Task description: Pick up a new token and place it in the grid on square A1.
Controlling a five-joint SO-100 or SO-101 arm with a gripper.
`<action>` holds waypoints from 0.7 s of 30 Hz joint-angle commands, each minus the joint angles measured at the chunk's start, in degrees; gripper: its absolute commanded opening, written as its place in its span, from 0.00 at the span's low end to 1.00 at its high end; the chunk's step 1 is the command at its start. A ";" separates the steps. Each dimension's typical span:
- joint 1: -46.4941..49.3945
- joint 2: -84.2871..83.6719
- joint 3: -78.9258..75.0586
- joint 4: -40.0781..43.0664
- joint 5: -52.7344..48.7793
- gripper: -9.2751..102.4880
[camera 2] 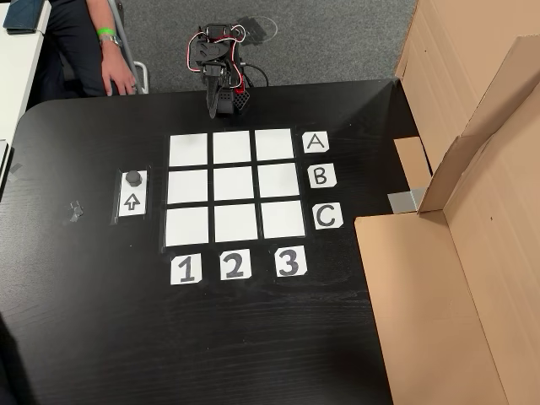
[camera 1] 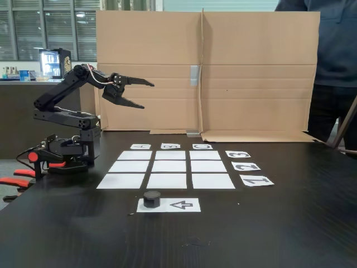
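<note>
While gripper (camera 1: 142, 94) hangs raised, jaws spread, empty, you find token (camera 1: 152, 198) on arrow strip (camera 1: 181, 205), 6 o'clock of grid (camera 1: 167, 166). Likely light, rigid, smooth: pinch its round sides.

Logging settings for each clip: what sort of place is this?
Likely an office or lab demo setup: a black table with a cardboard backdrop, grey carpet underneath, and windows plus a counter behind the arm.
</note>
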 commanded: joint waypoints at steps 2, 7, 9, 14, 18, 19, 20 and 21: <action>-1.67 -4.83 -1.32 -1.76 -0.09 0.36; -1.67 -5.10 -1.41 -1.76 -0.09 0.36; -1.67 -5.27 -1.49 -1.76 -0.09 0.36; -1.67 -5.27 -1.49 -1.76 -0.09 0.36; -1.67 -7.03 -2.29 -1.76 -0.09 0.36; -1.67 -7.03 -2.46 -1.76 -0.09 0.36; -1.67 -7.03 -2.64 -1.76 -0.09 0.36; -1.67 -7.12 -2.90 -1.76 -0.09 0.36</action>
